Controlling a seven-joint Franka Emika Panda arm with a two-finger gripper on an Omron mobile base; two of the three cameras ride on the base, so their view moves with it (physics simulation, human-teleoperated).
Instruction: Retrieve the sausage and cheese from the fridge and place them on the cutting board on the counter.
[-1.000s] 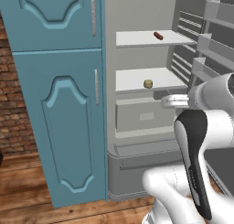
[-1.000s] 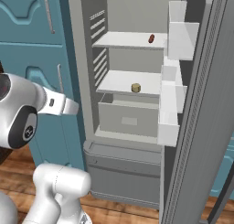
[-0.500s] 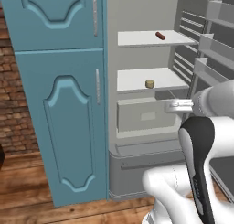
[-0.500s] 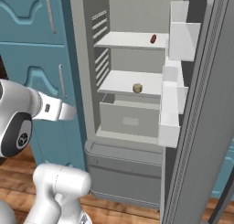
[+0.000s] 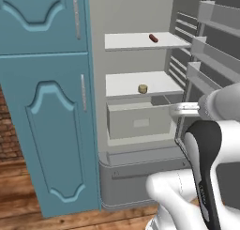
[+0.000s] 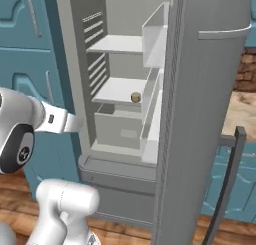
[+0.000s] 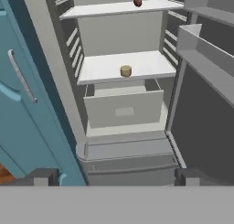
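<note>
Even, bright, rendered light fills all views; shadows are soft and faint, no glare, with slight pixel softness throughout.

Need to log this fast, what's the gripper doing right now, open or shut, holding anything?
Gripper: open, holding nothing, facing the open fridge.

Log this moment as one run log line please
fridge: open | sausage: upper shelf | cheese: lower shelf | gripper: open, empty, outside fridge

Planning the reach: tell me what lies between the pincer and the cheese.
Nothing: in the hand view the open pincer faces the cheese on its shelf, with only the drawer front below that line.
</note>
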